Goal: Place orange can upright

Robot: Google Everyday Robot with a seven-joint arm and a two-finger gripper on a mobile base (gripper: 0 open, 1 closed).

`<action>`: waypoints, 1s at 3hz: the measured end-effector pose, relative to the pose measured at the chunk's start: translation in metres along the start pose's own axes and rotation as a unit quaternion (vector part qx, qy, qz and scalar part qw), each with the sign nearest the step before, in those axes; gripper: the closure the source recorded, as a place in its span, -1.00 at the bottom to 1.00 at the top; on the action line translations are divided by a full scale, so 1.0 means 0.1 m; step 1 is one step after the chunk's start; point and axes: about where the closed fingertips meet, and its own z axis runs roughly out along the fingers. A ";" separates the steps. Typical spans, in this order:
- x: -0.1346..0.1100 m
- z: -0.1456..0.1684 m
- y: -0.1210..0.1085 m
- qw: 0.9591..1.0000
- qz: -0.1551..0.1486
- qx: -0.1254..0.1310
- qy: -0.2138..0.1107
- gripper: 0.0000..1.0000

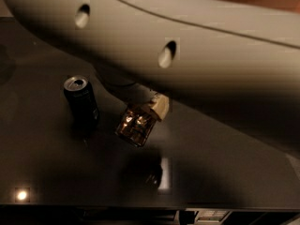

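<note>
One claw (151, 111), under the big cream arm (211, 46), is clamped on the shiny orange-gold soda can (135, 125), holding it tilted above the dark glossy counter (225, 172). Near it, a dark blue can (80, 97) stands upright on the counter.

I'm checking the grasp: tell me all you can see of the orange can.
The orange can is shiny orange-gold metal, catching glints. It hangs tilted, not upright, apparently clear of the dark table, right of the upright dark can. The gripper, under the arm, holds its upper end; one of its cream fingers presses against it.
</note>
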 end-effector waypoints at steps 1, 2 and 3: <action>0.29 -0.06 0.09 0.993 -0.093 0.076 0.001 1.00; 0.11 -0.09 0.01 0.993 -0.107 0.048 0.003 1.00; 0.02 -0.12 -0.02 0.998 -0.049 0.035 0.004 1.00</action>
